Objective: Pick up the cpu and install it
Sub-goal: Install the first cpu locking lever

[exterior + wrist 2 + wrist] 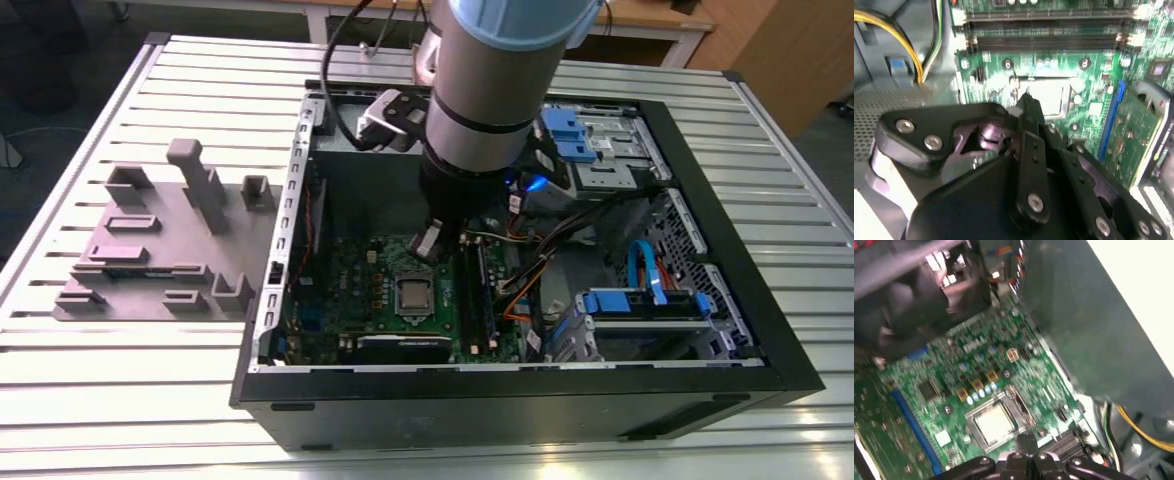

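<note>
We are in a lab or robotics workshop: an open computer case (527, 300) lies on a ribbed metal tabletop (174, 390), its green motherboard (387, 290) exposed, beside a grey fixture block (160, 250) (shaped with slots and posts). A wooden bench (641, 25) stands behind, and a robot arm (494, 90) reaches in.

The arm (501, 90) is cut off by the exterior view's 12 o'clock edge and hides the case (747, 330) interior behind it. The gripper (1026, 107) body is cut off at 6 o'clock in both wrist views. The motherboard (979, 375) components are blurred in the first wrist view.
</note>
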`<state>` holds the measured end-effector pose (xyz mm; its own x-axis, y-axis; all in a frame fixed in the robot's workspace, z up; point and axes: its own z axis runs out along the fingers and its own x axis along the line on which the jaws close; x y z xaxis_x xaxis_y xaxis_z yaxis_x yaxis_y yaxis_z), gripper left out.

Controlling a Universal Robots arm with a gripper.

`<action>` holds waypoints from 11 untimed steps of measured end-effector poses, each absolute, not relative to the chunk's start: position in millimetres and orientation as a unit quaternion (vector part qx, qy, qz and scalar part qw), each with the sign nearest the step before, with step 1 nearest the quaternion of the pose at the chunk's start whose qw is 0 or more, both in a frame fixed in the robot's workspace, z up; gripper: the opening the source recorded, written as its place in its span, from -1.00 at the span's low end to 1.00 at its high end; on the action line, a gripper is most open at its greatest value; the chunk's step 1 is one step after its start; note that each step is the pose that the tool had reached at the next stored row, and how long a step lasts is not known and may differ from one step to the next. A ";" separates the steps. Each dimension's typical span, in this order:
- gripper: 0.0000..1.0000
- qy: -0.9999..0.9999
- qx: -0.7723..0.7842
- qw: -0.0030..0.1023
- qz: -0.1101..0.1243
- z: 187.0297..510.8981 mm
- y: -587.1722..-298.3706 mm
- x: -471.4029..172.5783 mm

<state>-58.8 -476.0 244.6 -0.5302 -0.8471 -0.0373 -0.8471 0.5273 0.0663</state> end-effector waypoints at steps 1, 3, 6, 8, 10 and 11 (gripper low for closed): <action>-0.80 0.874 -0.485 0.000 0.038 244.5 -476.0 -53.9; -0.80 0.874 -0.485 0.000 0.038 244.5 -476.0 -45.8; -0.80 0.874 -0.485 0.000 0.038 244.6 -471.4 -44.6; -0.80 0.874 -0.485 0.000 0.038 245.6 -468.9 -44.4; -0.80 0.874 -0.485 0.000 0.038 246.7 -466.9 -44.0; -0.80 0.874 -0.485 0.000 0.038 247.3 -465.9 -43.7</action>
<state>-43.7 -465.9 247.3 -0.5301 -0.8471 -0.0368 -0.8471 0.5272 0.0670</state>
